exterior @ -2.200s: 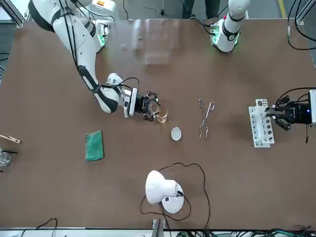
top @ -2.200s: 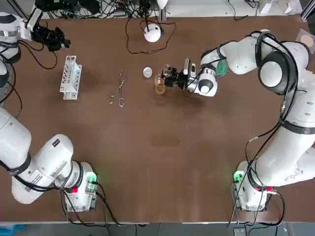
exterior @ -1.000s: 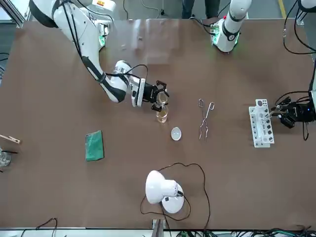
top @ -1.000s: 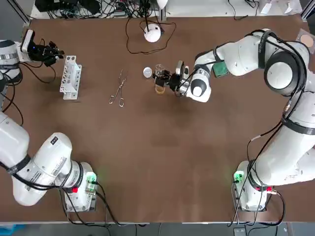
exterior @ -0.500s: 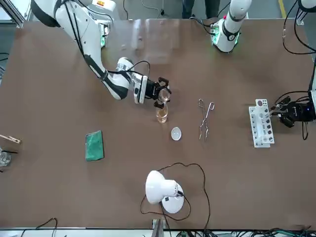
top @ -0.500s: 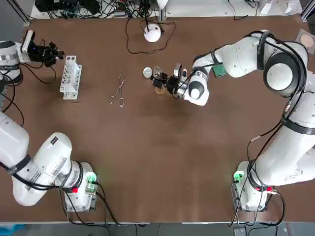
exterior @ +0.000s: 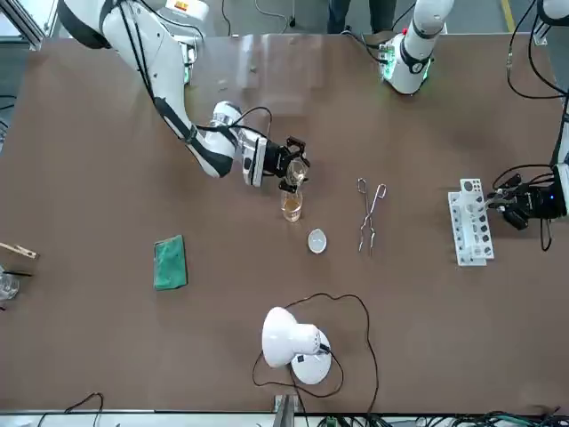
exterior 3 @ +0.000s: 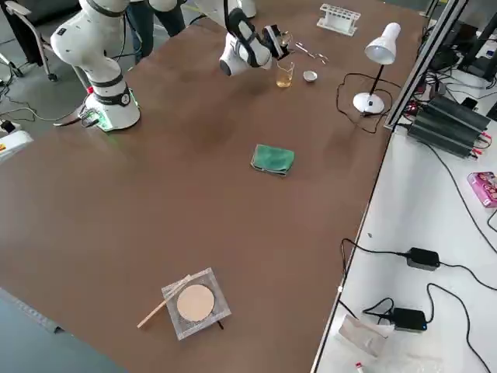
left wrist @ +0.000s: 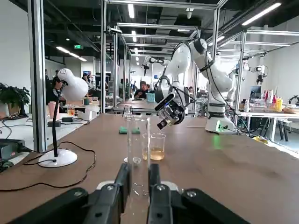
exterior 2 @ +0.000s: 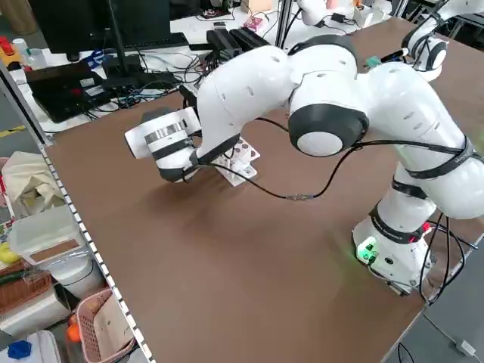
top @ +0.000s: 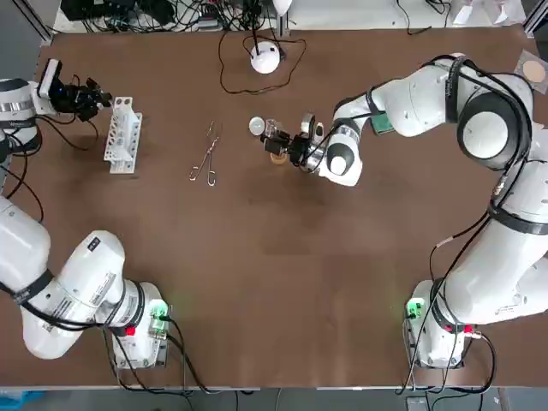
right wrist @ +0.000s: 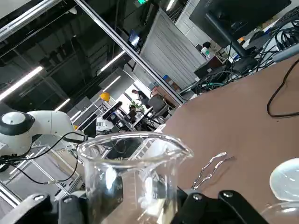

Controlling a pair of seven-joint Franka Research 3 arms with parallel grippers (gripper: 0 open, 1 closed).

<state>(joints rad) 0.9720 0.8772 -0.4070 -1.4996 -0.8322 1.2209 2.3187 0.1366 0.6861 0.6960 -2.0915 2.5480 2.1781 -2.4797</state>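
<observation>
Your right gripper (top: 280,139) is clamped on a clear beaker (top: 273,130), a little toward 12 o'clock from table centre in the top view. It's thin glass with a flared rim and a pour lip; the right wrist view shows that best. It hangs at 12 o'clock of a second beaker (top: 277,157) that has amber liquid in its bottom. The right side view shows the held one raised above that rim, which the top view can't show; touching or not, can't tell. A watch glass (top: 257,126) sits at 11 o'clock of the amber one, just beside it. Tongs (top: 205,156) lie at its 9 o'clock, near, and the lamp (top: 265,58) is at 12, well apart. The green pad (top: 382,122) at 2 o'clock is partly under your arm. Your left gripper (top: 96,96) is at the table's 10 o'clock, just beside the test tube rack (top: 122,134), which stands between it and the tongs. The top view doesn't show its load; the left wrist view shows the fingers (left wrist: 122,179) pinched on an upright test tube (left wrist: 138,158)
</observation>
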